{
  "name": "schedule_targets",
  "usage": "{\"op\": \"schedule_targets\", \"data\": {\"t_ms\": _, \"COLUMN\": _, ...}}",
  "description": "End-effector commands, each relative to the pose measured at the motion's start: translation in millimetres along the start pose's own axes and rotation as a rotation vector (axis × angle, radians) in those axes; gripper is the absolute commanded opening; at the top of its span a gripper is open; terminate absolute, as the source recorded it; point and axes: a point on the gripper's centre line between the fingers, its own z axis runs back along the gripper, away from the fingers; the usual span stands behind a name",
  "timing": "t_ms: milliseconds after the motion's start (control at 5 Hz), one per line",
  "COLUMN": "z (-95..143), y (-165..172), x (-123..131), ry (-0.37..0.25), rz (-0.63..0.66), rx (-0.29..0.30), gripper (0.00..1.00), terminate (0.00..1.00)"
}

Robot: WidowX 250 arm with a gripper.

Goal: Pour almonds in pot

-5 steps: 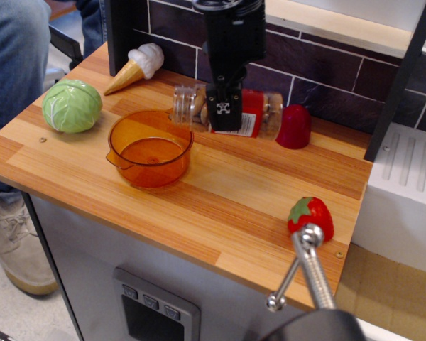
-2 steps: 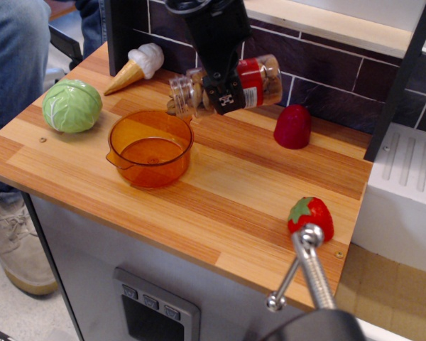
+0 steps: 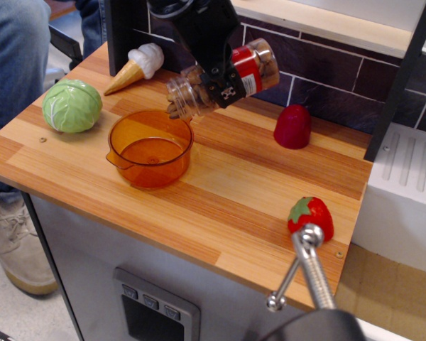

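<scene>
My gripper (image 3: 226, 89) is clamped around the clear jar (image 3: 224, 78), tipped mouth-down over the back rim of the orange pot (image 3: 150, 148). The almonds (image 3: 189, 94) crowd toward the jar's open neck. The pot looks empty. The jar's red-and-white label is unreadable from here.

You are viewing a clear plastic jar (image 3: 231, 78) showing brown almonds (image 3: 192, 89), a glossy translucent orange plastic pot (image 3: 150, 148), a smooth striped wooden counter (image 3: 220, 177), and a shiny metal handle (image 3: 305, 266).
</scene>
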Motion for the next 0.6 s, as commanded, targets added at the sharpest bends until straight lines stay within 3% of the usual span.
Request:
{"op": "schedule_targets", "data": {"t_ms": 0, "z": 10.0, "y": 10.1, "x": 5.7, "ry": -0.094, "rz": 0.047, "rx": 0.107, "gripper": 0.0, "terminate": 0.0}}
{"op": "schedule_targets", "data": {"t_ms": 200, "z": 9.6, "y": 12.9, "x": 5.3, "ry": -0.129, "rz": 0.095, "rx": 0.139, "gripper": 0.0, "terminate": 0.0}}
{"op": "schedule_targets", "data": {"t_ms": 400, "z": 9.6, "y": 12.8, "x": 3.0, "ry": -0.165, "rz": 0.144, "rx": 0.185, "gripper": 0.0, "terminate": 1.0}}
